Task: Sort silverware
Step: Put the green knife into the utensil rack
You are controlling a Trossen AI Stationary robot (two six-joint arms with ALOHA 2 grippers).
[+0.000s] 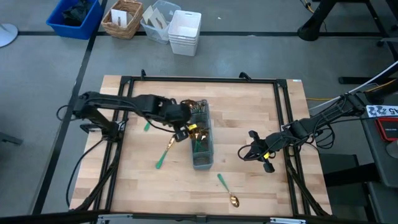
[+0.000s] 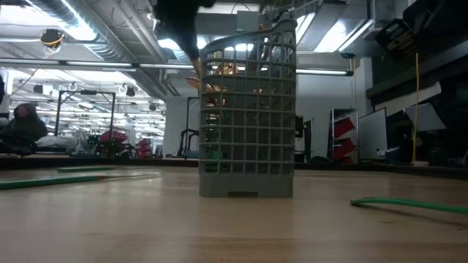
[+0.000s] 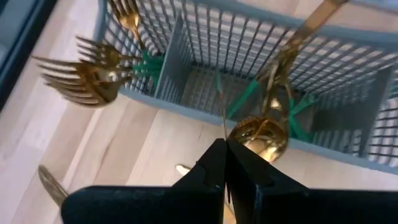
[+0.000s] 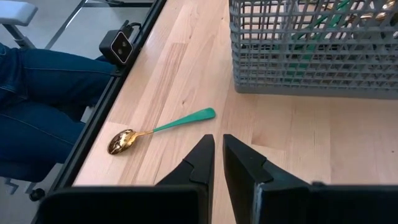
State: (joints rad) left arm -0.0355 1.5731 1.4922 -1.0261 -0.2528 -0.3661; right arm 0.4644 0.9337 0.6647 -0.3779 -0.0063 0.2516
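The grey caddy point(image 1: 200, 140) stands mid-table with several gold-and-green pieces of silverware in it; gold forks point(image 3: 87, 74) stick out of one end compartment. My left gripper point(image 1: 183, 130) hovers at the caddy's left side, shut on a thin piece of silverware point(image 3: 221, 106). A spoon point(image 1: 227, 190) lies flat near the front edge, also seen in the right wrist view point(image 4: 158, 130). Two other green-handled pieces point(image 1: 165, 154) point(image 1: 147, 126) lie left of the caddy. My right gripper point(image 1: 266, 163) waits right of the caddy, its fingers point(image 4: 217, 149) slightly open and holding nothing. My left gripper pinches the thin piece at its gold end point(image 3: 224, 135), right at the fingertips. The fingers slant down from the table's left. The piece runs on past the fingertips, green end point(image 3: 217, 81) toward the caddy's inside, lifted clear of the table.
A black frame point(image 1: 124, 79) rims the wooden table. Beyond the far edge stand a blue bin point(image 1: 74, 17), a wicker basket point(image 1: 122, 18) and white containers point(image 1: 185, 31). A person's leg in jeans point(image 4: 43, 93) is at the near edge beside a small camera point(image 4: 120, 43).
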